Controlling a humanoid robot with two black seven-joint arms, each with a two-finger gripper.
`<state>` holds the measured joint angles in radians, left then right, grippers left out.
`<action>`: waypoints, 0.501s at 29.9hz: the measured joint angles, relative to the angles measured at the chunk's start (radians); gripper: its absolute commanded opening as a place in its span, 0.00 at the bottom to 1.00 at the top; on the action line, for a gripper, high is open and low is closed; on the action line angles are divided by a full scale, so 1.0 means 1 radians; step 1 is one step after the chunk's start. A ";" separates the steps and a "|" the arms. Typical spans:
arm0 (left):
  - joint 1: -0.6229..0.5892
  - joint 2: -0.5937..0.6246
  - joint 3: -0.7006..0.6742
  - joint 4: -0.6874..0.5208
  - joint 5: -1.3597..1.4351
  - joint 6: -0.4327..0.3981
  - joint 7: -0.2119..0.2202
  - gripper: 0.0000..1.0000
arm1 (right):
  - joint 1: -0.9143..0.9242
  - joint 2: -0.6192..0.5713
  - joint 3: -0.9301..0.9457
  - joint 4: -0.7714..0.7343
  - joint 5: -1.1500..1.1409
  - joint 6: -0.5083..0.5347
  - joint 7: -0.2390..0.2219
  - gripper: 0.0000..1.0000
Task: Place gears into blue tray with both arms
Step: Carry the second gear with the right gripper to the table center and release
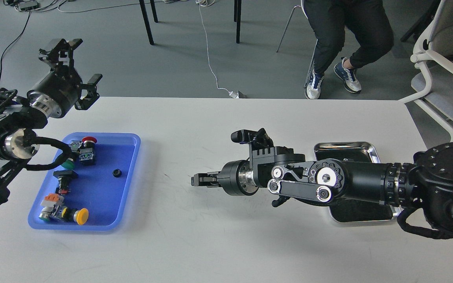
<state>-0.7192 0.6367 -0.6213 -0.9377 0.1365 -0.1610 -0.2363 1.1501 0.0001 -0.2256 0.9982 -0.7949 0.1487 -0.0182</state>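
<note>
A single small black gear lies inside the blue tray at the table's left, right of the push-buttons. My left gripper hangs open above the table's far left edge, behind the tray, with nothing between its fingers. My right gripper points left, low over the middle of the table, well to the right of the tray. Its fingers lie close together, and whether anything is pinched between them does not show. No other gear shows.
Several push-buttons with red, green and yellow caps fill the tray's left half. A steel tray sits at the right, partly under my right arm. A seated person's legs and a chair are beyond the table.
</note>
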 measured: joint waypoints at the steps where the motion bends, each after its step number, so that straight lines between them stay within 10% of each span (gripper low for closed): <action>1: 0.000 0.000 0.000 -0.001 0.000 0.000 0.000 0.98 | -0.001 0.000 0.000 0.002 0.002 0.000 0.000 0.08; 15: -0.002 0.007 -0.004 -0.004 -0.001 0.000 0.000 0.98 | -0.055 0.000 0.000 0.002 0.005 -0.001 -0.001 0.37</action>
<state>-0.7211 0.6440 -0.6255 -0.9418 0.1357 -0.1610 -0.2362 1.0947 -0.0001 -0.2253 1.0004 -0.7898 0.1472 -0.0196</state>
